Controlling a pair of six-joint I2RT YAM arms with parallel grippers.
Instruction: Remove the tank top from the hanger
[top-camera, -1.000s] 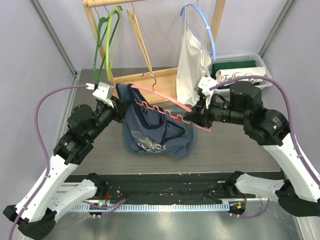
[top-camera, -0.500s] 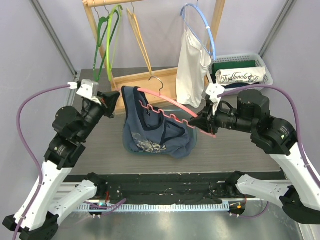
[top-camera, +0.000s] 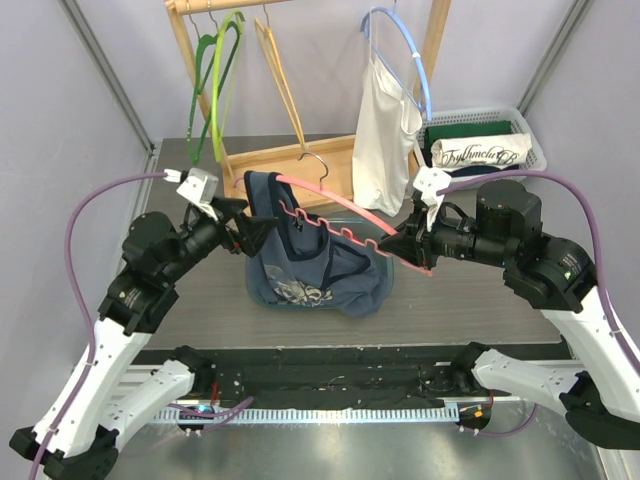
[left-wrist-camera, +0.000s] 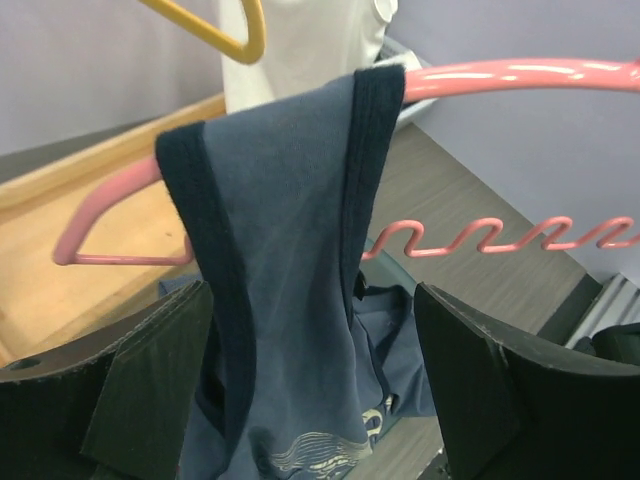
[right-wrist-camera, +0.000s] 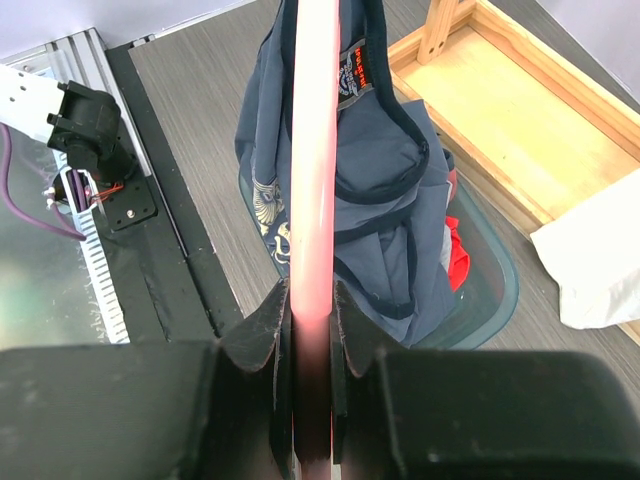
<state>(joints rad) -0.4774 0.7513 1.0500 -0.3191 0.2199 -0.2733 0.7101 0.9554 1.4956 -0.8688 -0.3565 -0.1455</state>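
Pale lilac walls (top-camera: 70, 130) enclose a grey wood-grain table (top-camera: 480, 300). Just beyond the left fingers (left-wrist-camera: 130, 390) stands a wooden rack (top-camera: 262, 156); a white basket (top-camera: 480, 112) sits behind the right fingers (right-wrist-camera: 250, 340), against the wall

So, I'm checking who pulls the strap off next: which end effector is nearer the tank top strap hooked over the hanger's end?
Left. The open left end effector straddles the strap; the right end effector clamps the pink hanger at its far end, away from the strap.
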